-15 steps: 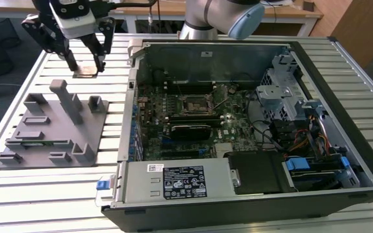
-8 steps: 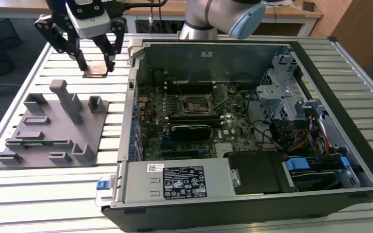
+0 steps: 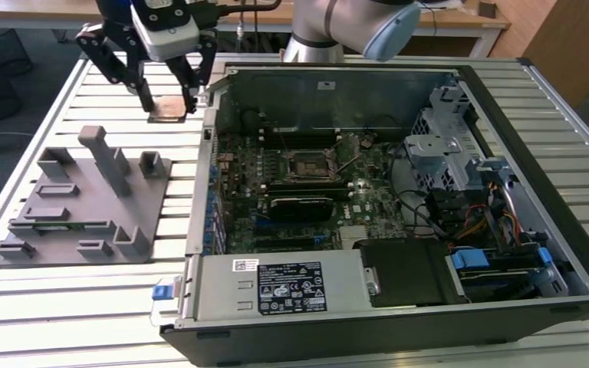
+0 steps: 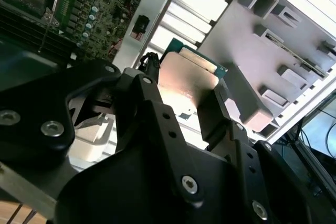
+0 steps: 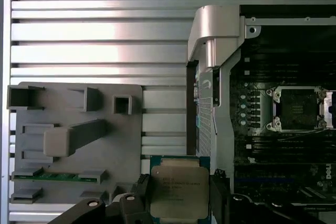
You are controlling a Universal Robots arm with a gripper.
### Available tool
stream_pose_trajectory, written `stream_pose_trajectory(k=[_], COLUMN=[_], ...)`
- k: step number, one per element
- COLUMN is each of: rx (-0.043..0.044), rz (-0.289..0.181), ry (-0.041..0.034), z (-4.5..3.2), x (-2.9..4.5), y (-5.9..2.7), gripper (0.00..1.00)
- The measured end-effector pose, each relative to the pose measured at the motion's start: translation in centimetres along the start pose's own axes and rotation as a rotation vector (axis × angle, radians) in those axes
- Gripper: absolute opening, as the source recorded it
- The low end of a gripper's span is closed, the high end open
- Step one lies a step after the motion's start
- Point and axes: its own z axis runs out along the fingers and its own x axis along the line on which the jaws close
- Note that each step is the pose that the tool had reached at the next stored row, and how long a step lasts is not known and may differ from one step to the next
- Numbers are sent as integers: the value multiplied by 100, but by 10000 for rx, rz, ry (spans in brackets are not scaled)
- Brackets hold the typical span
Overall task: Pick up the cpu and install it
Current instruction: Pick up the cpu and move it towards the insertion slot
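**CPU in the grip, held off the table beside the case**

I have the gripper [image 3: 169, 106] closed on the cpu [image 3: 169, 113], one finger on each of two opposite edges, and the chip hangs clear of the slatted table [image 3: 90, 299]. It sits over the strip between the grey fixture [image 3: 80, 199] and the side wall of the computer case [image 3: 212, 153], toward the table edge where the arm's base stands. In the first wrist view the cpu [image 5: 178, 187] shows its silvery top with a green rim, lying flat between the fingers.

I judge the pick as done and the carry to be the step in hand; the install is not yet done. The socket [image 3: 310, 163] lies well apart from the chip, inside the case on the motherboard [image 3: 305, 222]. In the first wrist view the socket [image 5: 299, 108] looks uncovered, though I cannot tell how its latch stands.

Seating will call for the chip level, square to the socket frame and correctly turned, and let down gently.

What stands in the way is chiefly the case wall, which rises between chip and board. The upright posts of the fixture are near on the other side. The drive cage [image 3: 448, 146] and cables [image 3: 478, 222] are on the far side of the case, out of the line
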Motion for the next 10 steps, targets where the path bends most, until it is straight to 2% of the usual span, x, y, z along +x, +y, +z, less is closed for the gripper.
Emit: stream_pose_trajectory(k=[6,10], rx=[1,0], rz=[-1,-1], ry=[1,0], z=[-3,-5], x=[-131,-293], y=[2,4], gripper=[54,54])
